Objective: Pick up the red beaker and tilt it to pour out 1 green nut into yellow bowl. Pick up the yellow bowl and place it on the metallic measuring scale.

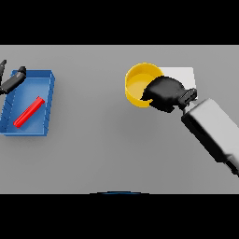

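Note:
A yellow bowl (138,83) sits right of the table's middle, its right side overlapping the pale metallic scale (183,74) behind it. My right hand (163,92) is at the bowl's right rim with its fingers curled round that rim. Whether a green nut lies inside the bowl is hidden. The red beaker (29,112) lies on its side inside a blue tray (46,93) at the far left. My left hand (13,80) shows at the tray's upper left corner, partly cut by the picture's edge.
The blue tray's walls rise around the red beaker. My right forearm (212,130) slants from the lower right up to the bowl. Grey tabletop spans the gap between tray and bowl.

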